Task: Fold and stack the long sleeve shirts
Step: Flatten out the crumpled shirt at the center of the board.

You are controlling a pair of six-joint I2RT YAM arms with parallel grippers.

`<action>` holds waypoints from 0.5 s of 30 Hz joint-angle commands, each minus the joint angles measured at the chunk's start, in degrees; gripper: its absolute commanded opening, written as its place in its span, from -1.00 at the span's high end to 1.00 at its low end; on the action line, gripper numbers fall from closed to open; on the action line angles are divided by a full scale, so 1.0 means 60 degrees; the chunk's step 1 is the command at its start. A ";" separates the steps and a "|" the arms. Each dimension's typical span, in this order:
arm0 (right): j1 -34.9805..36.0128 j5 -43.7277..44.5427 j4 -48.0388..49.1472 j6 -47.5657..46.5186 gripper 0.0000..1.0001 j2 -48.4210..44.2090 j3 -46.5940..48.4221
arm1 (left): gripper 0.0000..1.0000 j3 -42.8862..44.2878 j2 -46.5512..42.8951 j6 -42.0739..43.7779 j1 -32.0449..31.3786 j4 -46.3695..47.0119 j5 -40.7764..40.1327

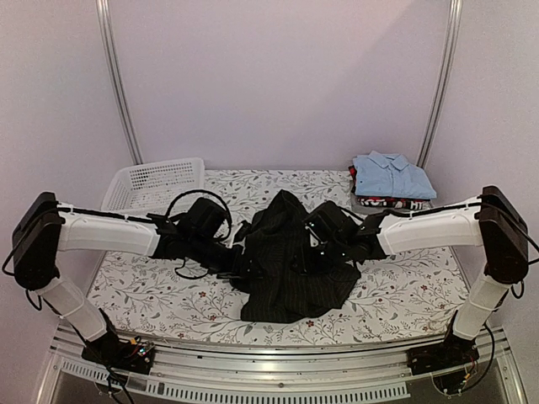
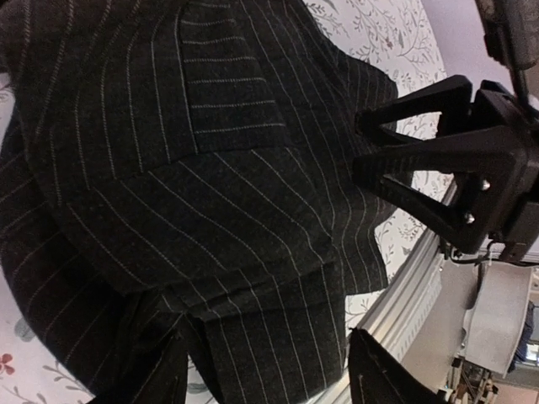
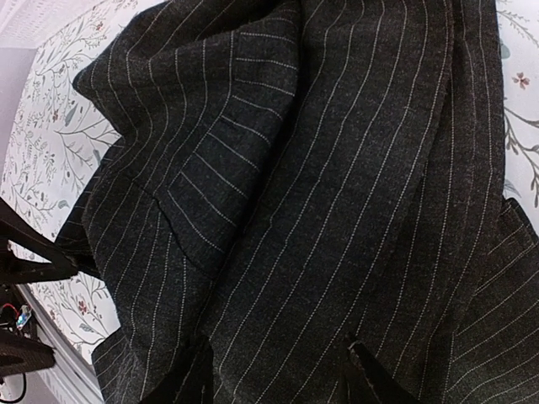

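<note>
The black pinstriped long sleeve shirt (image 1: 286, 261) lies crumpled in the middle of the flowered table (image 1: 396, 295). My left gripper (image 1: 234, 265) sits low at its left side. In the left wrist view the left gripper (image 2: 269, 366) has its jaws wide apart with a fold of the black shirt (image 2: 210, 168) lying between them. My right gripper (image 1: 318, 244) hovers at the shirt's right side. The right wrist view shows that gripper (image 3: 274, 366) open just over the pinstriped cloth (image 3: 320, 168). A folded light blue shirt (image 1: 392, 174) rests on a pile at the back right.
A white mesh basket (image 1: 156, 181) stands at the back left. Under the blue shirt lies a dark folded garment with red and white print (image 1: 389, 202). The table's metal front rail (image 2: 413, 286) runs close to the shirt's hem. The two grippers are near each other.
</note>
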 commanded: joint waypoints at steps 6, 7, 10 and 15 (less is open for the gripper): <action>0.0546 -0.0206 -0.0049 0.0615 0.01 -0.0175 -0.0327 | -0.36 0.1335 0.1448 0.0200 -0.1345 -0.0872 -0.0610; 0.0596 0.0150 -0.0202 0.0687 0.01 -0.0224 -0.0356 | -0.36 0.1469 0.1551 0.0241 -0.1454 -0.1002 -0.0700; 0.0793 0.0604 -0.0544 0.1034 0.01 -0.0386 -0.0566 | -0.34 0.1824 0.1821 0.0291 -0.1679 -0.1469 -0.1160; 0.0970 0.0775 -0.0460 0.1322 0.01 -0.0702 -0.0654 | 0.10 0.1936 0.1935 0.0256 -0.1760 -0.1819 -0.1533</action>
